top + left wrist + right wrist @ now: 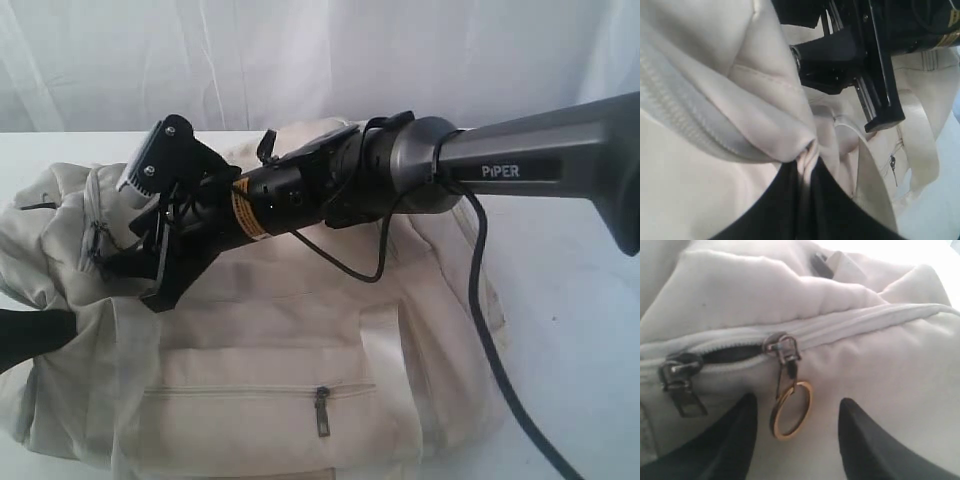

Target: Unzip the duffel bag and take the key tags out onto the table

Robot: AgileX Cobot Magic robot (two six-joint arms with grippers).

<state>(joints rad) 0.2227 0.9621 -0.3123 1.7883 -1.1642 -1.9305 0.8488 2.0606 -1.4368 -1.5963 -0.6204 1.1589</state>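
The cream duffel bag [300, 330] lies on the white table [585, 300]. My right gripper [115, 245] reaches across to the bag's left end and is open. Its dark fingers straddle a zipper pull with a gold ring [790, 412] without touching it. A second slider [677, 380] sits close by, and a short dark gap of open zipper [732, 354] runs between the two. My left gripper [805, 170] is shut on a pinched fold of bag fabric [807, 147] at the bag's left side [70, 322]. The key tags are hidden.
A front pocket with a metal zipper pull [322, 410] faces the camera. A webbing handle [920, 145] drapes over the bag's side. The right arm's black cable [490, 340] hangs across the bag's right end. A white curtain closes off the back.
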